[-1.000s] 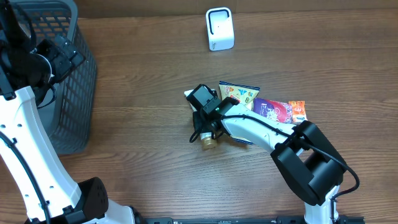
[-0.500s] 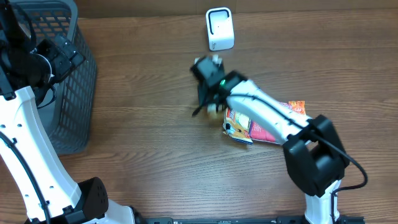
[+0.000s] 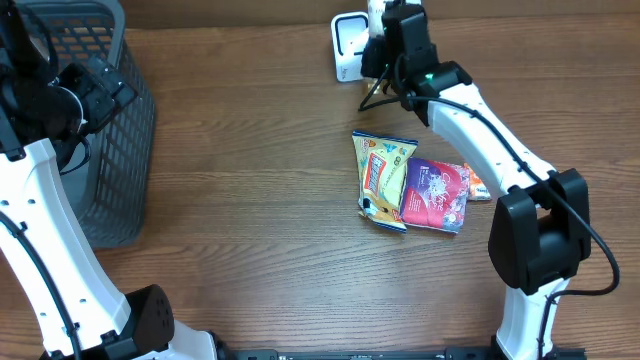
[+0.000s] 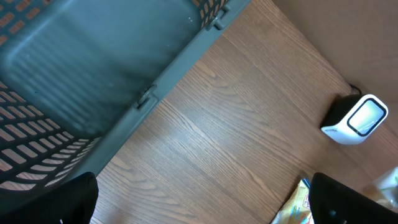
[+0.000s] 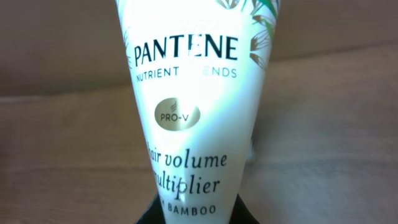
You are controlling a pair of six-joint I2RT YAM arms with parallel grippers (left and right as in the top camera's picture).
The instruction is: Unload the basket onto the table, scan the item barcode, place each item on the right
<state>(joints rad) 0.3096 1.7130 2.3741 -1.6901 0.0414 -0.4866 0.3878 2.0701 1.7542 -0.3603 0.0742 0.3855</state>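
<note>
My right gripper (image 5: 196, 216) is shut on the narrow end of a white Pantene tube (image 5: 193, 106), whose printed front fills the right wrist view. No barcode shows on that face. Overhead, the right gripper (image 3: 392, 42) holds the tube (image 3: 376, 14) at the table's far edge, right beside the white scanner (image 3: 347, 48). The scanner (image 4: 356, 119) also shows at the right of the left wrist view. My left gripper (image 4: 202, 202) is open over bare wood near the basket, with nothing between its fingers.
A grey mesh basket (image 3: 100, 130) stands at the far left under the left arm. A yellow snack pack (image 3: 383, 172), a purple pack (image 3: 435, 195) and an orange pack (image 3: 479, 180) lie together mid-table, right of centre.
The right arm has lifted the tube off the table beside the snack packs and swung it to the far edge, up to the scanner. The left arm has stayed still.
</note>
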